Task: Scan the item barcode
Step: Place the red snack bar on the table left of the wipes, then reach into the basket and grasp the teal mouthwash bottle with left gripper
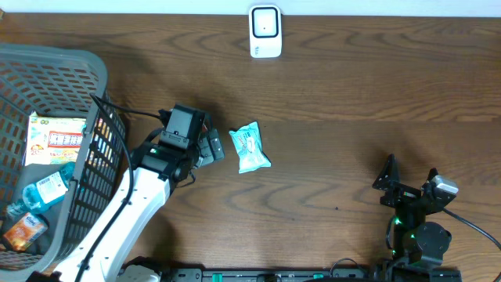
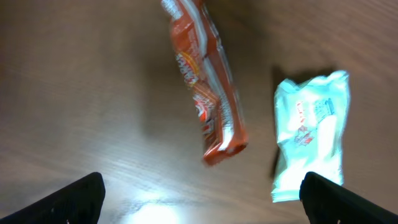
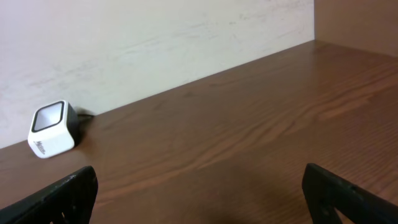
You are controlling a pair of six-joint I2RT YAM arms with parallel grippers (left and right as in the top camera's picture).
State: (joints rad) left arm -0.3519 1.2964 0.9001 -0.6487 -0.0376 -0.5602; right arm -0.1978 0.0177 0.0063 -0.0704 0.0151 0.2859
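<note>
The orange packet (image 2: 208, 87) sits right ahead of the left gripper (image 2: 202, 180), well short of the scanner (image 1: 265, 31) and off to the scanner's left. It's blurred in the wrist view, so whether it lies flat on the table (image 1: 352, 94) cannot be told, and overhead the arm hides it. It looks like a light, crinkly film pouch: soft, a little slippery, easy to crush. The best hold is probably across the narrow middle or on a sealed end, leaving the printed face clear for the barcode.

Just beside it, almost straight out from the scanner toward the robot, lies the pale blue packet (image 1: 250, 149). It is the same light, soft sort, flat on the wood, and could equally be the one to scan.

The left gripper is spread wide, holding nothing. The right gripper (image 1: 410, 174), far to the scanner's right and close to the robot, is spread wide and empty too.

Far to the scanner's left stands the basket (image 1: 94, 70), with slatted walls. Inside are a printed box (image 1: 55, 137), a blue bottle (image 1: 47, 188) with a white label, and a small orange pouch (image 1: 23, 227) lowest down.
</note>
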